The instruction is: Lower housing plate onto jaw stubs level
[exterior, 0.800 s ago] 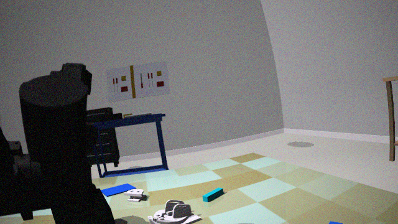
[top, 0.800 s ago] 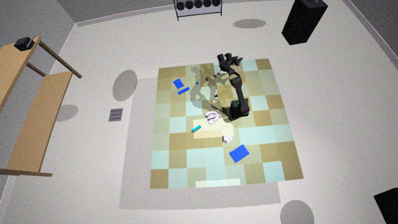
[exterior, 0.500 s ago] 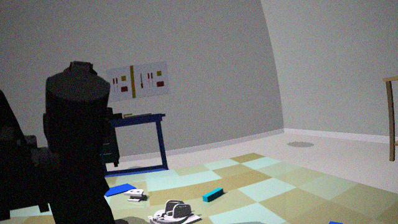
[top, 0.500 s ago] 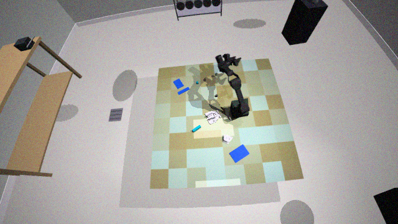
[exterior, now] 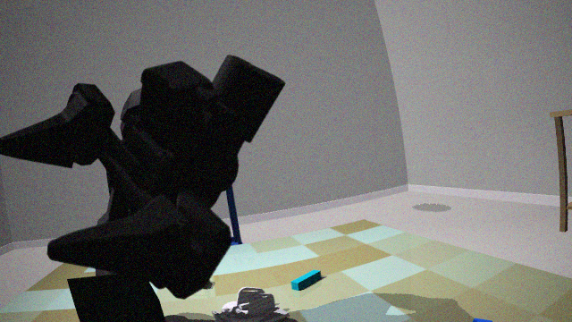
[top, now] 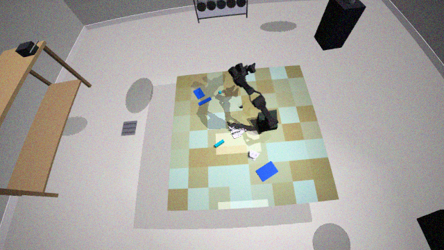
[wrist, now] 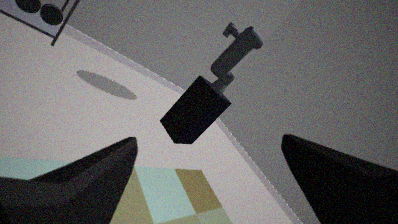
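Observation:
A white assembly (top: 236,132) (exterior: 256,303) rests on the checkered surface, with upright rounded parts in the exterior view; shadow and small size hide whether a plate sits level on the jaw stubs. A separate small white part (top: 253,155) lies nearer the large blue rectangle; I cannot tell which part it is. My gripper (top: 254,67) (exterior: 26,198) (wrist: 209,142) is open and empty, raised well away from both white pieces. The wrist view shows neither of them.
A cyan bar (top: 219,143) (exterior: 306,280) lies beside the assembly. A large blue rectangle (top: 266,171), a small blue square (top: 198,93), a blue bar (top: 205,101), a tiny cyan piece (top: 220,92) and a small dark piece (top: 241,106) also lie on the surface.

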Controlling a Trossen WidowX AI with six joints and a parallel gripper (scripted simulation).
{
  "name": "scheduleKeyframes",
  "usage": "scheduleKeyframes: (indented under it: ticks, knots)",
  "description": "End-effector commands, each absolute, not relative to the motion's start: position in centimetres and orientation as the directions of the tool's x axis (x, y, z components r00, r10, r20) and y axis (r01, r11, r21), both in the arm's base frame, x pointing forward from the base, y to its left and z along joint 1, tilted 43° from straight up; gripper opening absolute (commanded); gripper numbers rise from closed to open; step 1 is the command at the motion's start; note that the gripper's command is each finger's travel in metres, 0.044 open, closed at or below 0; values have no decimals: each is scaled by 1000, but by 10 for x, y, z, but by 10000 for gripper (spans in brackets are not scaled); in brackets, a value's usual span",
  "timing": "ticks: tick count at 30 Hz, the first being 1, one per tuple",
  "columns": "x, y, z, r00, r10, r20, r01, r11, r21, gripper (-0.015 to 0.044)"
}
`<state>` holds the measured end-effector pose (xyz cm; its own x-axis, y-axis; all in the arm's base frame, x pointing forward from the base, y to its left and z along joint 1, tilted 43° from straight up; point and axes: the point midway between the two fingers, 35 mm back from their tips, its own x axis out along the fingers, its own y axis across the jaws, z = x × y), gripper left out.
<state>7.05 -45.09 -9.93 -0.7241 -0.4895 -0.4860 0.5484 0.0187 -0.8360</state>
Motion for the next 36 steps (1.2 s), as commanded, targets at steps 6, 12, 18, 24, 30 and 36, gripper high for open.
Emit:
scheduleKeyframes:
  ticks: [6, 12, 18, 24, 30, 36]
  knots:
    - [152, -427, -69, -521, -559, -645, 614, 279, -738, 440]
    - [200, -399, -49, -383, -566, -730, 607, 442, -661, 440]
    - [243, -363, -28, -244, -542, -804, 563, 596, -572, 440]
    - [279, -320, -7, -110, -489, -865, 484, 734, -476, 440]
    - [307, -270, 14, 12, -408, -913, 374, 849, -374, 440]
    - [326, -217, 36, 116, -303, -946, 239, 933, -270, 440]
